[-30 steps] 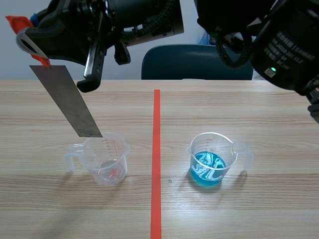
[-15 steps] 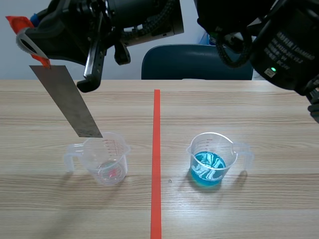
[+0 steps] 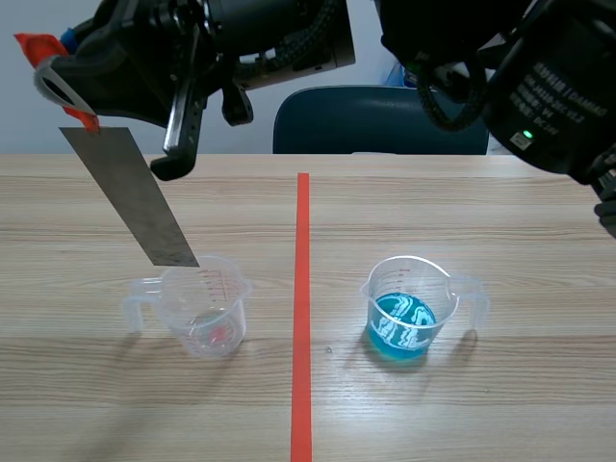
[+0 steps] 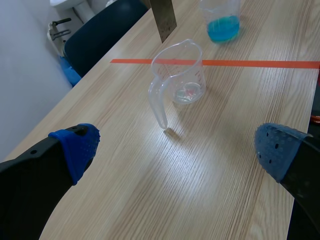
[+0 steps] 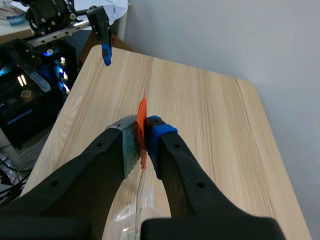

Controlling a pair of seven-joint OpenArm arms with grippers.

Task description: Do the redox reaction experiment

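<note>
In the scene view the right arm stands across the top, and the right gripper (image 3: 67,96) is clamped on the orange-taped upper end of a tilted metal strip (image 3: 130,197) above the left half of the wooden table (image 3: 500,212). The strip's lower end is at the rim of an empty clear measuring cup (image 3: 207,308) left of the orange tape line (image 3: 302,308). Right of the line, well apart, stands a measuring cup with blue liquid (image 3: 409,308). A blue chair (image 3: 375,120) is behind the far edge. The left wrist view adds the left gripper (image 4: 177,147), fingers wide apart and holding nothing, blue pads (image 4: 77,147) low over the table near the left end. The empty cup's handle points toward it. Here the strip's end (image 4: 164,17) hangs just beside the rim, not inside. The right wrist view shows the grip closely: both fingers press the strip's orange tape (image 5: 142,117), with the cup under them.
</note>
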